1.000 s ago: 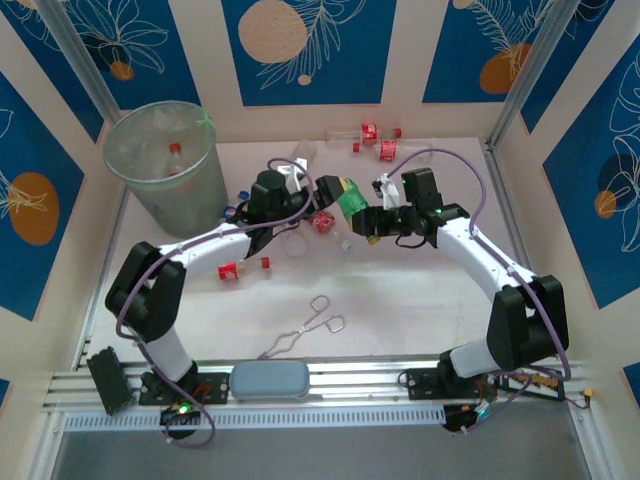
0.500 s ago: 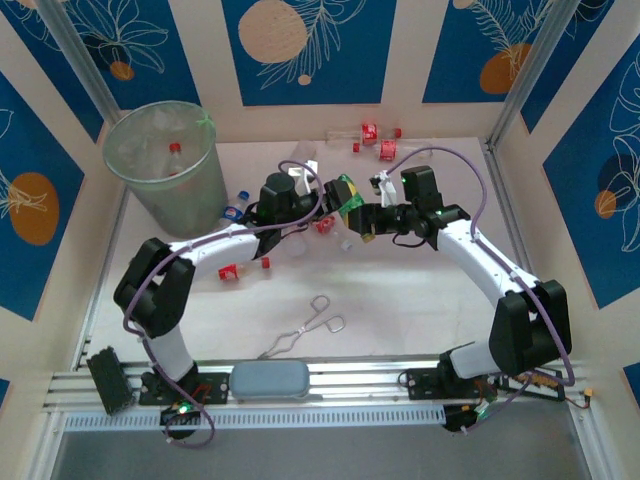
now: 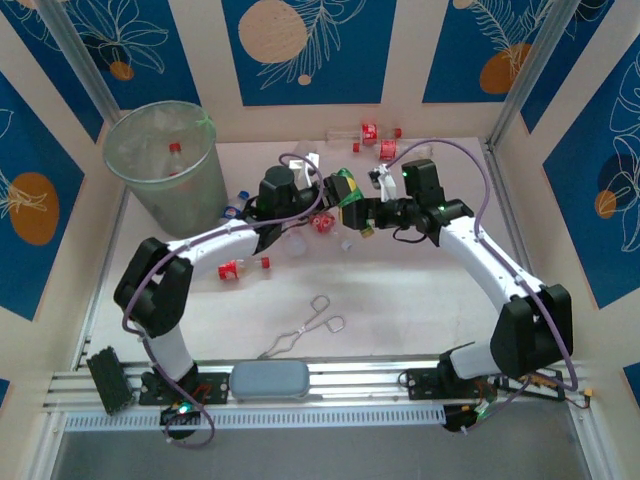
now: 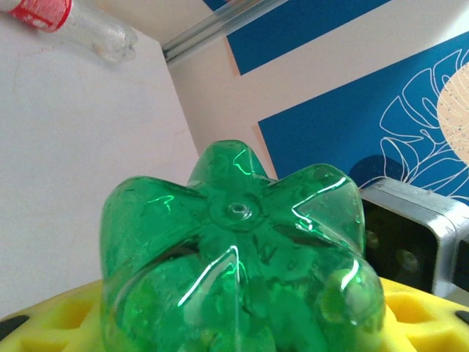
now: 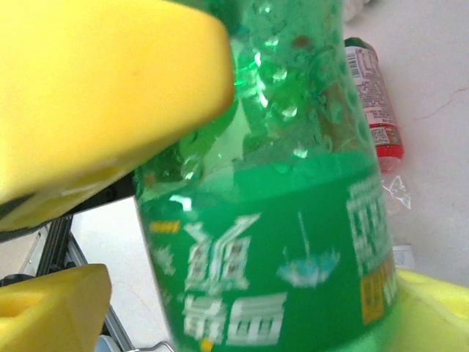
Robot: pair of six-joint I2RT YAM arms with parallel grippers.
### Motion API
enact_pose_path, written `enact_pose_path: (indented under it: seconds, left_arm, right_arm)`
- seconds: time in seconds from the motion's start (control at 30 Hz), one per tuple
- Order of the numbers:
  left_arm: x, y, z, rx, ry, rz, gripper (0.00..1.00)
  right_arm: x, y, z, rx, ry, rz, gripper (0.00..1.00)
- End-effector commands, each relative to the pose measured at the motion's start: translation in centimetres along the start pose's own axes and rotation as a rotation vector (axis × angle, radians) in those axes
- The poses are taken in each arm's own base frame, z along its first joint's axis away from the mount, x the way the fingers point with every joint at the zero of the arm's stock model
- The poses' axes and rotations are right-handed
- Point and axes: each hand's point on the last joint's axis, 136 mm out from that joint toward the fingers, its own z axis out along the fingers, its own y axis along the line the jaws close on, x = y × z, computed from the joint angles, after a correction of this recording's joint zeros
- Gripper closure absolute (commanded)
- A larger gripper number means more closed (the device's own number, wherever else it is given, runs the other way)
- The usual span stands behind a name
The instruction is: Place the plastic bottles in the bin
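A green plastic bottle hangs above the middle of the table between my two arms. My left gripper is shut on its base end; in the left wrist view the ribbed green bottom sits between my yellow pads. My right gripper stands open around the labelled body, with a gap at one finger. Other bottles lie on the table: red-labelled ones at the back and front left, a blue one. The bin stands at the far left with a bottle inside.
Metal tongs lie on the table in front of the arms. A grey-blue pad sits on the near rail. A red-labelled bottle lies under the held one. Walls close in the back and sides.
My left gripper has closed onto the green bottle's base. My right gripper's jaws have opened off its body. Both arms have shifted only slightly.
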Motion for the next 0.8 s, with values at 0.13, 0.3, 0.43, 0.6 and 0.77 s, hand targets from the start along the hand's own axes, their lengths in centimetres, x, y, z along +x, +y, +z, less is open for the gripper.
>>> enact_pose_path:
  seconds: [0.13,0.3,0.43,0.6,0.77]
  left_arm:
    - [-8.5,-2.1,-4.0,-0.070,-0.098,0.174,0.47]
    - [-15.6,-3.5,-10.2,-0.167,-0.208,0.265,0.56]
    - [-20.8,-4.5,-16.7,-0.228,-0.348,0.288,0.74]
    - [-25.6,-4.2,-24.8,-0.333,-0.551,0.288,0.84]
    - [-28.6,-1.3,-32.2,-0.511,-0.712,0.284,1.00]
  right_arm:
    - [0.3,-0.3,-4.5,0.078,-0.046,-0.004,0.08]
    - [2.0,-2.2,-5.5,0.131,-0.040,0.046,0.08]
    - [3.3,-3.1,-5.2,0.124,-0.022,0.073,0.08]
    - [3.2,-3.6,-4.9,0.119,-0.033,0.092,0.08]
    - [2.3,-3.1,-5.1,0.106,-0.053,0.074,0.09]
